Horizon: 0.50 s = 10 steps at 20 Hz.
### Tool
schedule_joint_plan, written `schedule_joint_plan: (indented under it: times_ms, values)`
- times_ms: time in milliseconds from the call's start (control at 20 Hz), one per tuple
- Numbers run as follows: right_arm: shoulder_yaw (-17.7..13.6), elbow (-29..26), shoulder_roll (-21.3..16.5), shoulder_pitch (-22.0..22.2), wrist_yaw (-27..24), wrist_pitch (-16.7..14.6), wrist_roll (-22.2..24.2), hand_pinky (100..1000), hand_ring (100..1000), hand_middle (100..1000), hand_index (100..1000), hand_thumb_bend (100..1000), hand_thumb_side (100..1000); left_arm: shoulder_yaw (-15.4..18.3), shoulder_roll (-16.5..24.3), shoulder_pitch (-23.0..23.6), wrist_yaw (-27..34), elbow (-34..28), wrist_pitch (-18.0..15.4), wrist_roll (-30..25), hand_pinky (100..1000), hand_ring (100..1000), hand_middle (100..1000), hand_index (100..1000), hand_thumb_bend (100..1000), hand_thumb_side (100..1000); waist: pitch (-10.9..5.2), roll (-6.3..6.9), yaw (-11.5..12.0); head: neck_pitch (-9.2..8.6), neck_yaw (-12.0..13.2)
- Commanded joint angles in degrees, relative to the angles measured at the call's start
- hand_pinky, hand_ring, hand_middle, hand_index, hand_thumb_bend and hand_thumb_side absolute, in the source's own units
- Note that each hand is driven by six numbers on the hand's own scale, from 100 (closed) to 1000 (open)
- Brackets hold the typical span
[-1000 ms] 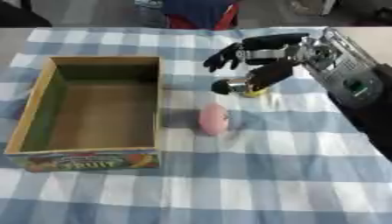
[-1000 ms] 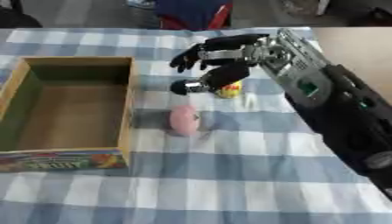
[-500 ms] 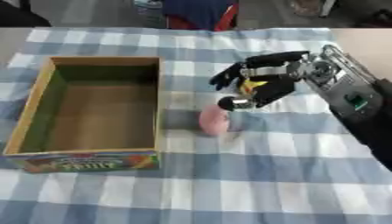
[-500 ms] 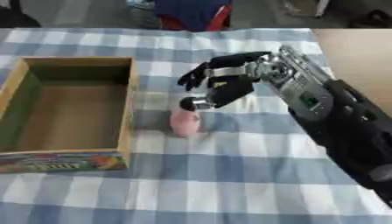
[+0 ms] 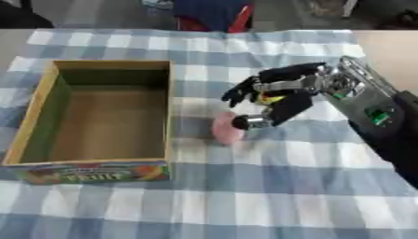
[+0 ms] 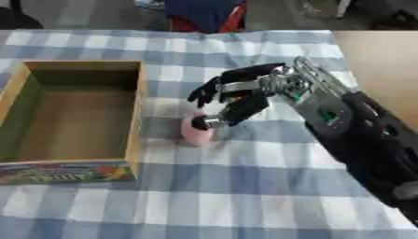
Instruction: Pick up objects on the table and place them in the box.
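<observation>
We see one right hand entering from the right, fingers spread and holding nothing, its thumb tip just beside one pink egg-shaped object. A small yellow item shows partly behind the fingers; we cannot identify it. The pink object lies on the blue-and-white checked tabletop, just right of one open cardboard box with fruit print on its front wall. The left hand is not visible.
</observation>
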Motion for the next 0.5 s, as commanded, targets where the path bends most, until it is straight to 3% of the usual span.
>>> schedule_joint_plan:
  times_ms: [50, 500]
  values:
    - [-0.17, -1.41, -1.61, -0.40, 2.35, -0.96, -1.71, 782, 894, 831, 1000, 322, 945, 0.01, 1.48, -0.47, -0.17, -1.12, -0.10, -0.42, 354, 574, 526, 793, 435, 555, -0.86, 0.03, 0.07, -0.56, -0.07]
    - [1.64, 1.84, -0.34, 1.13, 11.07, -5.09, -6.16, 749, 890, 827, 1000, 320, 909, -0.10, 1.30, -0.54, -0.06, -1.12, -0.21, -0.80, 354, 575, 526, 792, 434, 556, -0.66, 0.03, 0.39, -0.63, -0.19]
